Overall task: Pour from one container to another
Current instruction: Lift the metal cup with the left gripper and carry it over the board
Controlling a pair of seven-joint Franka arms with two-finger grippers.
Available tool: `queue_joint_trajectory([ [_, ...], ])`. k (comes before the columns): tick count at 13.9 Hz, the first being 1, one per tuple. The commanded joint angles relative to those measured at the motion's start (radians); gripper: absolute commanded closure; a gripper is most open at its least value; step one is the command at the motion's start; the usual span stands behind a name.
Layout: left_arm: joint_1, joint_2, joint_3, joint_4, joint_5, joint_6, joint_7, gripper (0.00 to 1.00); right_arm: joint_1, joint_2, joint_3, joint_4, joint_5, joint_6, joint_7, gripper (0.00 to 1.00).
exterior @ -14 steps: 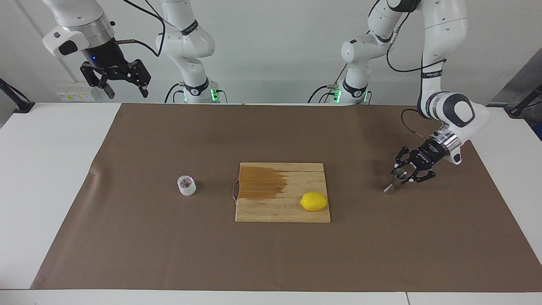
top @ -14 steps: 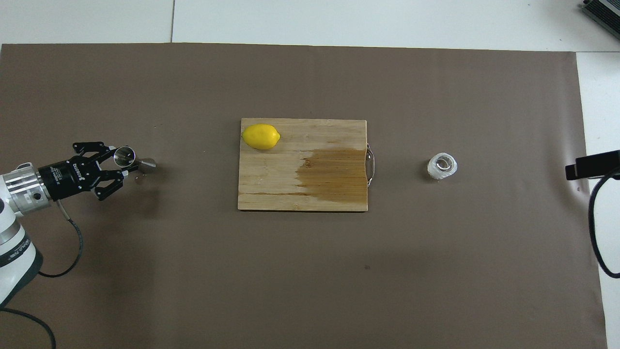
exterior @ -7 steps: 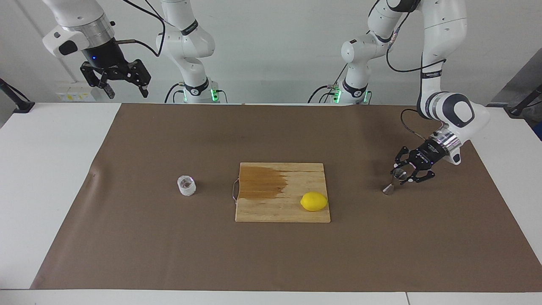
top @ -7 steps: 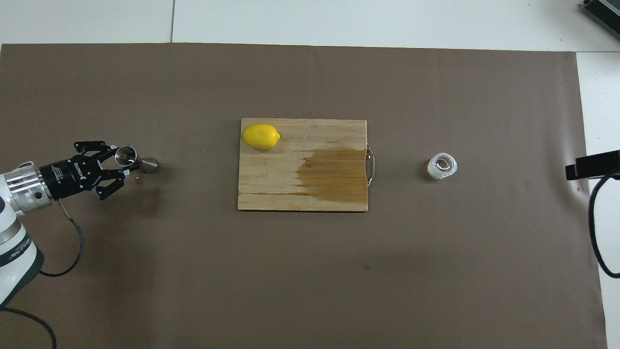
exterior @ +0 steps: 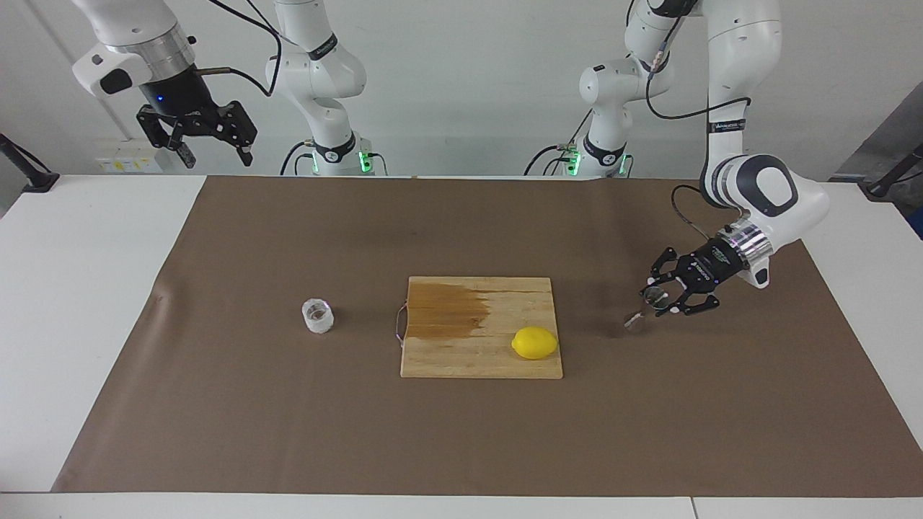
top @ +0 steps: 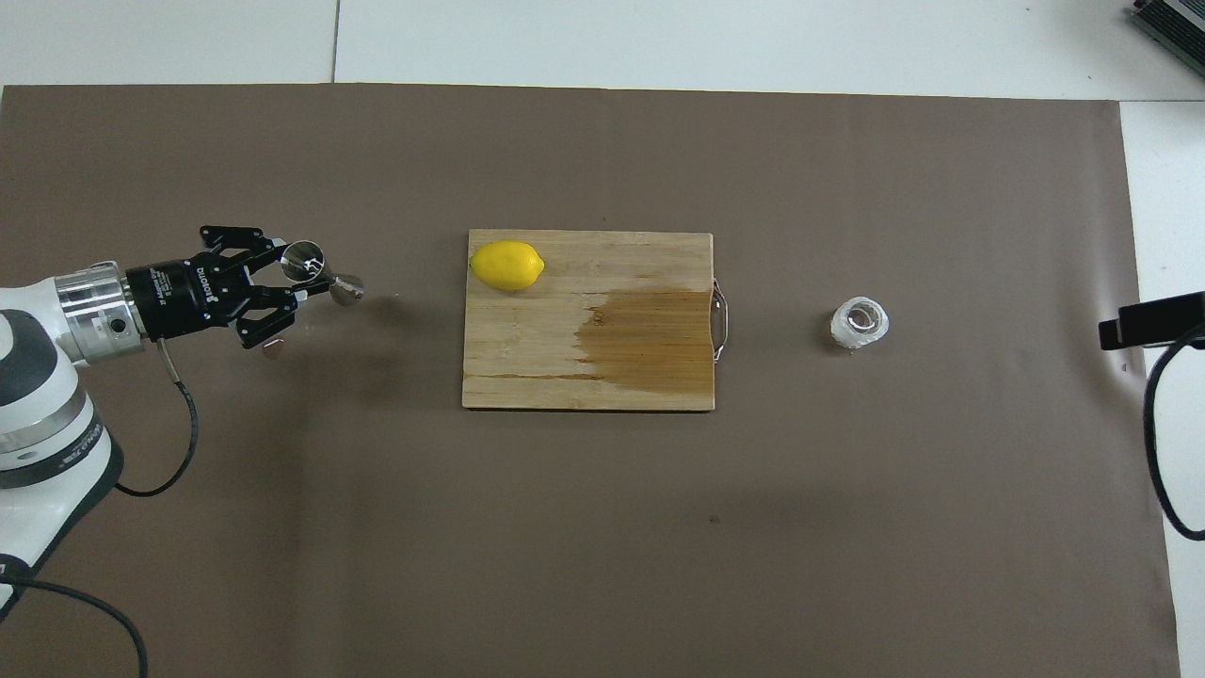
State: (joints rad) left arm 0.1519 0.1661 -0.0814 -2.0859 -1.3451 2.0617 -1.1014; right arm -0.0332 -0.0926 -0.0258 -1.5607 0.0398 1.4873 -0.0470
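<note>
Both arms are showing glossy white rounded shells with dark grey bands at the joints. Bases are glowing green at the table's edge. Black cables are looping along each arm and trailing to the wrists. A ribbed silver metal collar is sitting at each wrist. The left gripper (exterior: 660,299) and right gripper (exterior: 214,154) are appearing as black, skeletal linkage assemblies; white lettering is showing on the left unit's black body, illegible.

The clear whitish cup (exterior: 317,316) is standing upright on the brown mat toward the right arm's end. The steel jigger (exterior: 644,308) is hanging tilted above the mat, held.
</note>
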Motion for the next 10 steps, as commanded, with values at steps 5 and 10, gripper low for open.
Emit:
queue_joint_trajectory([
  [5,-0.237,-0.039,0.000,-0.020,-0.260,0.194,-0.020,1.00,-0.008,-0.021,0.003,-0.025,-0.009,0.007,-0.014,0.00],
  [10,-0.425,-0.036,-0.004,-0.016,-0.511,0.418,-0.015,1.00,-0.008,-0.021,0.003,-0.025,-0.009,0.007,-0.014,0.00],
])
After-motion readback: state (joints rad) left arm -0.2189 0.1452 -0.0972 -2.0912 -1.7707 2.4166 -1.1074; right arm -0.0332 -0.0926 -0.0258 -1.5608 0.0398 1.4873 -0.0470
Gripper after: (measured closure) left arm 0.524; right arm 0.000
